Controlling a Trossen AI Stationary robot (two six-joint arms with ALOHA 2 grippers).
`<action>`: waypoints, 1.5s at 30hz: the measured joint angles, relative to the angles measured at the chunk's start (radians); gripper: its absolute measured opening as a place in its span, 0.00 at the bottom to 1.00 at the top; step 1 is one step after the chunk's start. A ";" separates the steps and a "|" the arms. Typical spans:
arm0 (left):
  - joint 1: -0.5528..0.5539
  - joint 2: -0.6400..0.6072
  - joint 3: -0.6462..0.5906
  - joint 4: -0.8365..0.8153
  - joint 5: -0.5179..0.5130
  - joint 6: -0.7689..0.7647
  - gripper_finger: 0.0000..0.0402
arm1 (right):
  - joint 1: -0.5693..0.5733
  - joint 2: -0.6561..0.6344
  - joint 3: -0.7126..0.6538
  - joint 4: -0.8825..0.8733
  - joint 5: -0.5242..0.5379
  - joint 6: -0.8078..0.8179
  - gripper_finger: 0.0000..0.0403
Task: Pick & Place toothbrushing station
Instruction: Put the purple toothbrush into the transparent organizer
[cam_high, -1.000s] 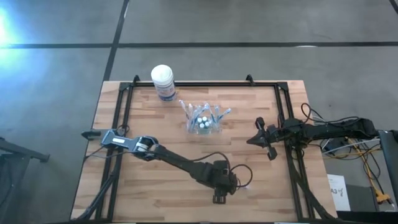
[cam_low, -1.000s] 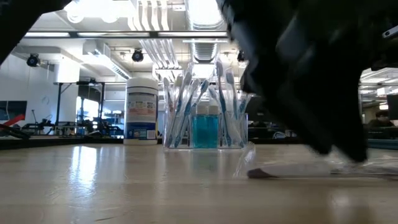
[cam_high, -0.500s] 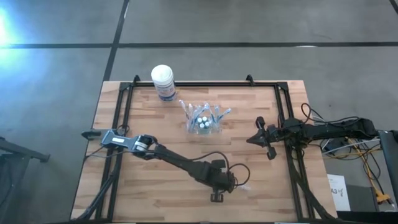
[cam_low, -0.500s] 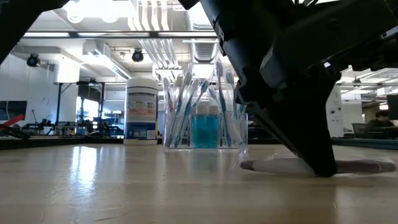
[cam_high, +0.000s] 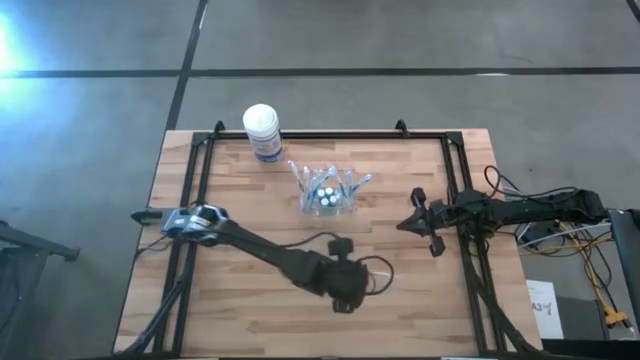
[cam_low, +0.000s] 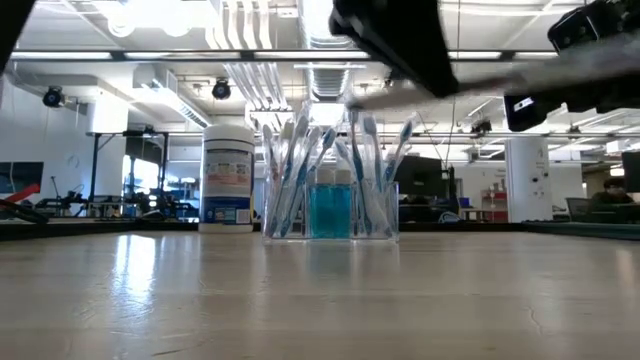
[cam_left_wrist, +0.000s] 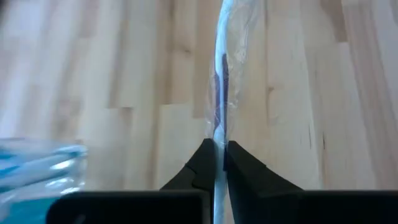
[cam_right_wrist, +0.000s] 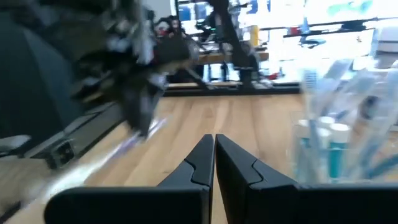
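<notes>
Fingers of the left gripper (cam_left_wrist: 219, 163) are pinching a wrapped toothbrush (cam_left_wrist: 222, 81) near one end, jaws nearly shut on its slim handle. In the left wrist view its long axis is running straight out from the fingertips, pointing away from the wrist, inside a clear crinkled wrapper, above the wooden table (cam_high: 250, 310). In the high view the left gripper (cam_high: 343, 296) is hanging over the table's near middle, well apart from the clear cup (cam_high: 327, 197), which is standing toward the far side, filled with toothbrushes (cam_low: 297, 168) fanning upward and outward around white-capped tubes (cam_high: 326, 194). A white-lidded canister (cam_high: 263, 132) is sitting by the far edge. The right gripper (cam_high: 420, 222) is waiting at the table's right side, fingers closed on nothing.
</notes>
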 joint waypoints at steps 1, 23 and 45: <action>-0.005 -0.041 -0.036 0.009 -0.027 -0.003 0.05 | 0.003 0.001 0.000 -0.001 -0.021 0.005 0.03; -0.040 -0.685 -1.361 1.729 -0.187 0.075 0.04 | 0.185 0.346 0.000 0.618 0.180 -0.059 0.43; 0.026 -0.600 -1.265 1.758 -0.013 0.203 0.03 | 0.181 0.986 0.508 0.740 0.066 -0.070 0.52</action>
